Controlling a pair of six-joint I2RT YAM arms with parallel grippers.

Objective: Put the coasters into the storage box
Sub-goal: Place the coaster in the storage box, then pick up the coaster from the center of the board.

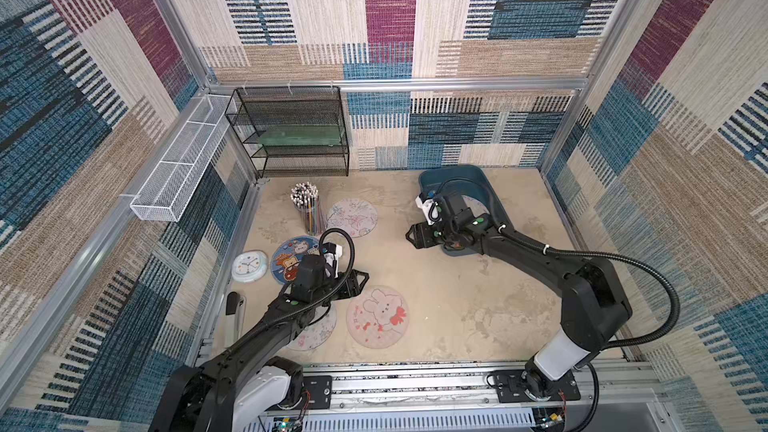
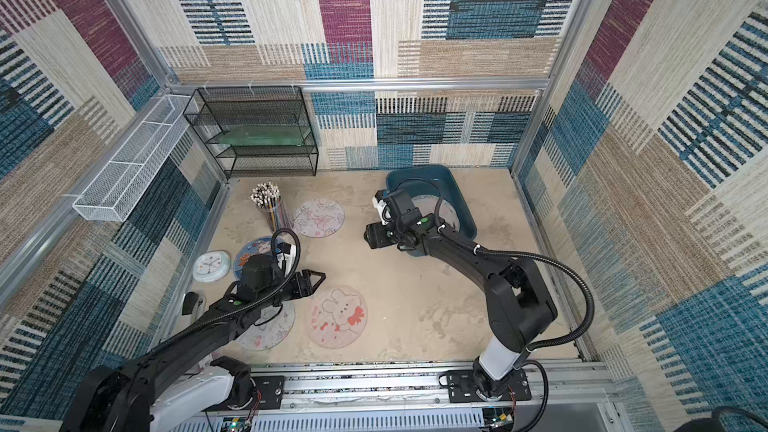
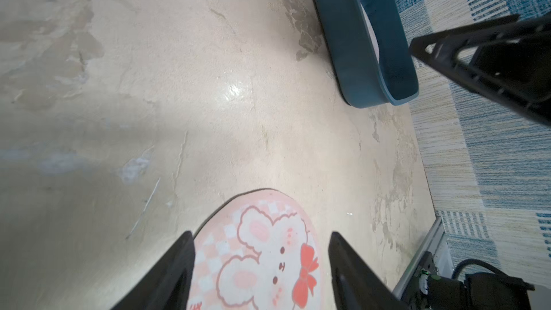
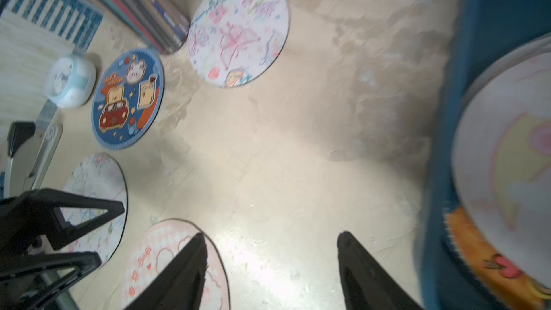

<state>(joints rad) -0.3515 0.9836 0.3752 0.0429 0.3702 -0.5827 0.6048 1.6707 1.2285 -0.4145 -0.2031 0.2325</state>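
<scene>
The dark teal storage box [image 1: 432, 178] [image 2: 419, 172] stands at the back right, with pale coasters [image 4: 507, 159] lying inside. Loose on the table are a floral coaster [image 1: 352, 218] [image 4: 238, 31], a dark blue one [image 1: 289, 261] [image 4: 128, 98], a pink bunny one [image 1: 377, 317] [image 3: 262, 257] and a pale one [image 2: 270, 330] partly under the left arm. My left gripper [image 1: 360, 278] [image 3: 259, 235] hovers open and empty over the bunny coaster's far edge. Just left of the box, my right gripper [image 1: 409, 236] [image 4: 269, 237] is open and empty above bare table.
A black wire-mesh rack [image 1: 291, 130] and a white mesh basket [image 1: 178, 168] line the back left. A pencil cup [image 1: 307, 205], a round white clock [image 1: 249, 266] and a stapler [image 1: 235, 305] stand along the left side.
</scene>
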